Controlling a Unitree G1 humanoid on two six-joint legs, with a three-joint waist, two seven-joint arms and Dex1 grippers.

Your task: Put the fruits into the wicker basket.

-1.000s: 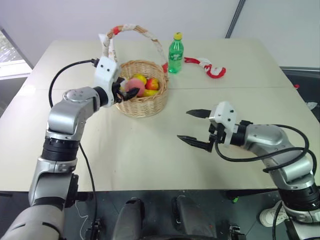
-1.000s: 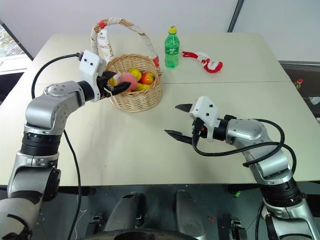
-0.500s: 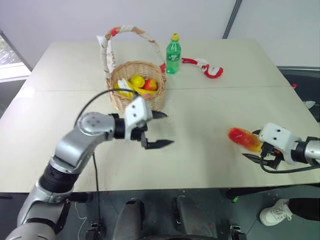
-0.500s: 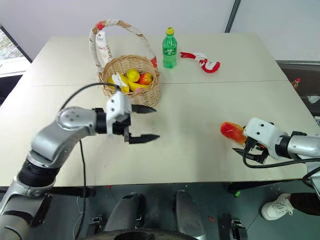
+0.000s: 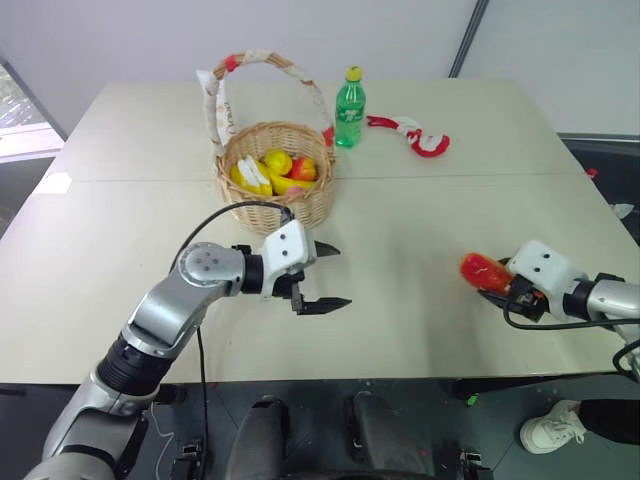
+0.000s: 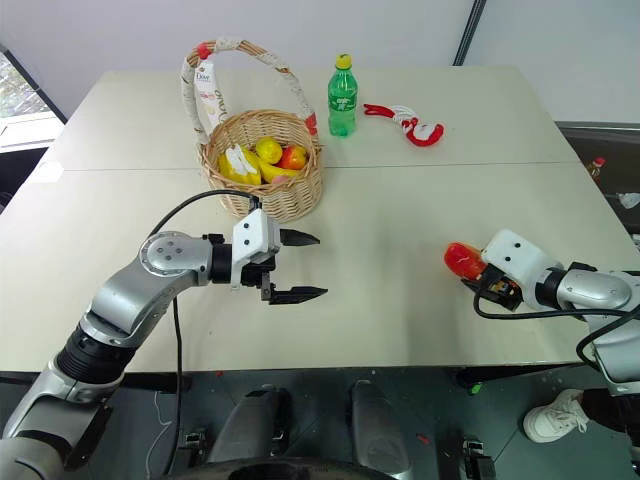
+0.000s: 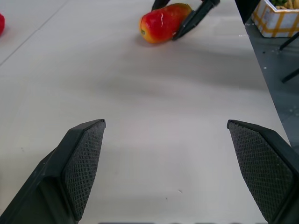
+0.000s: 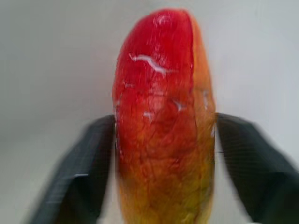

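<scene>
The wicker basket (image 5: 290, 205) stands on the far left of the table and holds a lemon (image 5: 277, 160), bananas (image 5: 250, 178) and a small red-yellow fruit (image 5: 304, 168). My left gripper (image 5: 338, 275) hovers open and empty over the table just in front of the basket, pointing right. The red-and-yellow mango (image 5: 485, 272) lies near the table's right front. My right gripper (image 6: 470, 272) is shut on the mango (image 8: 163, 121), one black finger (image 8: 84, 172) against each side. The left wrist view also shows the mango (image 7: 163, 22) between those fingers.
A green soda bottle (image 5: 349, 107) stands behind the basket to its right. A red-and-white rope toy (image 5: 415, 135) lies beyond it. The table's front edge (image 5: 330, 378) runs close below both grippers.
My left gripper drew back from the basket toward the near middle of the table, and the peach is out of it. My right gripper swung right and closed around the mango.
</scene>
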